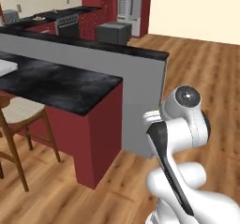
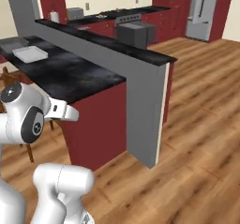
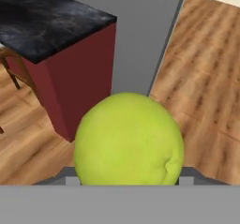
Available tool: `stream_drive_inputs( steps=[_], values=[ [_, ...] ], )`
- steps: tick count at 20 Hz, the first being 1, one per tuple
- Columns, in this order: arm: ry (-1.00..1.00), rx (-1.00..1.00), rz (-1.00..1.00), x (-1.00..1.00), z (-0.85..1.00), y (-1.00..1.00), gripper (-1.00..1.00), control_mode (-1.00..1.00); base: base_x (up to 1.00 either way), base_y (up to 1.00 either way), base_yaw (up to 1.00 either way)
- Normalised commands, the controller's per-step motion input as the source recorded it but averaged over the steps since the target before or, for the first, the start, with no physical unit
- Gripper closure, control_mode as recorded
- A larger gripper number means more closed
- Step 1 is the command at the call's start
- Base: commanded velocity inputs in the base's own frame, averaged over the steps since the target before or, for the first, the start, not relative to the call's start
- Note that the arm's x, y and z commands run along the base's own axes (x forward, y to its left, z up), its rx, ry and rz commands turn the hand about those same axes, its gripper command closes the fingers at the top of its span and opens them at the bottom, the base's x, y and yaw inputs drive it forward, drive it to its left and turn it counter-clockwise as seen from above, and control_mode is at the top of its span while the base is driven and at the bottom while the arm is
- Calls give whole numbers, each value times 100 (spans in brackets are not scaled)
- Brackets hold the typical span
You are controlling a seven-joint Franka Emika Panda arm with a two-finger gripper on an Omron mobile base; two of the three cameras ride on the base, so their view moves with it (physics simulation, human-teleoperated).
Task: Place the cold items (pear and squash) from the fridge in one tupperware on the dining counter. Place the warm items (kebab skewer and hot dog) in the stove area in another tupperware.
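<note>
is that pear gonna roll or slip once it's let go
Probably. The pear looks round and smooth, so it could roll on the glossy counter. Its curved, shiny skin may slip in the pincer; it looks firm, not squashy.

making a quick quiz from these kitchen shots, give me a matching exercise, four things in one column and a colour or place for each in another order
Things:
1. pear
2. dining counter
3. shallow tray
4. fridge

Descriptions:
A. glossy black marbled top on a dark red base
B. yellow-green, close up in the gripper
C. tall and grey, at the far end of the room
D. pale grey-white, lying on the black top

Pairs: 1-B, 2-A, 3-D, 4-C
</note>
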Motion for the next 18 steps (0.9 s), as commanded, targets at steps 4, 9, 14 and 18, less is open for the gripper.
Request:
stream_drive_inputs(
  steps=[4, 9, 14, 18],
  values=[
    [0, 0, 0, 0, 0, 0, 100, 100, 0, 100, -32],
    [0, 0, 0, 0, 0, 0, 100, 100, 0, 100, -29],
    [0, 0, 0, 0, 0, 0, 100, 100, -7, 100, -25],
    [0, 0, 0, 0, 0, 0, 100, 100, 0, 100, -26]
  ],
)
